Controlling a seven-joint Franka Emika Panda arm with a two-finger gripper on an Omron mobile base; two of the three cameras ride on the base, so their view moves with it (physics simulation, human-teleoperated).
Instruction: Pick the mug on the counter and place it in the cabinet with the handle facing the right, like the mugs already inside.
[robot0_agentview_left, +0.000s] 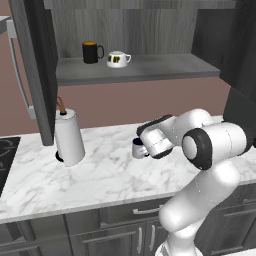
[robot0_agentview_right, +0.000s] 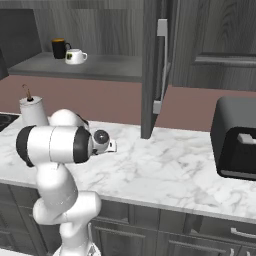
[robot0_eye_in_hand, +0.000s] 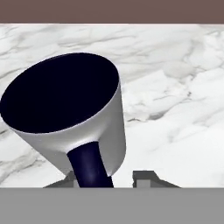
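Grey and cylindrical, the small light mug (robot0_eye_in_hand: 76, 116) with its dark interior stands upright on the broad white marble counter (robot0_agentview_left: 100, 175), towards the middle of the slab and close in front of the robot's wrist. Its dark navy loop handle (robot0_eye_in_hand: 89, 164) points straight back at the hand camera and runs down between the 2 dark fingertips (robot0_eye_in_hand: 144, 178) of the two-finger gripper (robot0_eye_in_hand: 107, 179). From the left base view the mug (robot0_agentview_left: 138, 148) sits right at the end of the white hand, still resting on the stone.

Judging by that, the step in hand is the grasp itself: the jaws stand narrowed about the handle, but whether they already pinch it firmly cannot be told, since the contact is hidden at the lower edge of the hand view.

Further out, a white paper-towel roll on a stand (robot0_agentview_left: 69, 137) stands to the left on the counter, well apart from the mug. Above, the dark grey wood-grain wall cabinet (robot0_agentview_left: 150, 30) hangs open, its flat grey shelf (robot0_agentview_left: 160, 67) carrying 2 mugs: a black mug with an orange rim (robot0_agentview_left: 91, 52) and a squat white cup with dark-yellow marks (robot0_agentview_left: 117, 59), both with handles to the right.

Next, I judge, the grip must be secured, then the mug lifted clear and carried up to bare shelf right of the pair, turned so its handle faces right.
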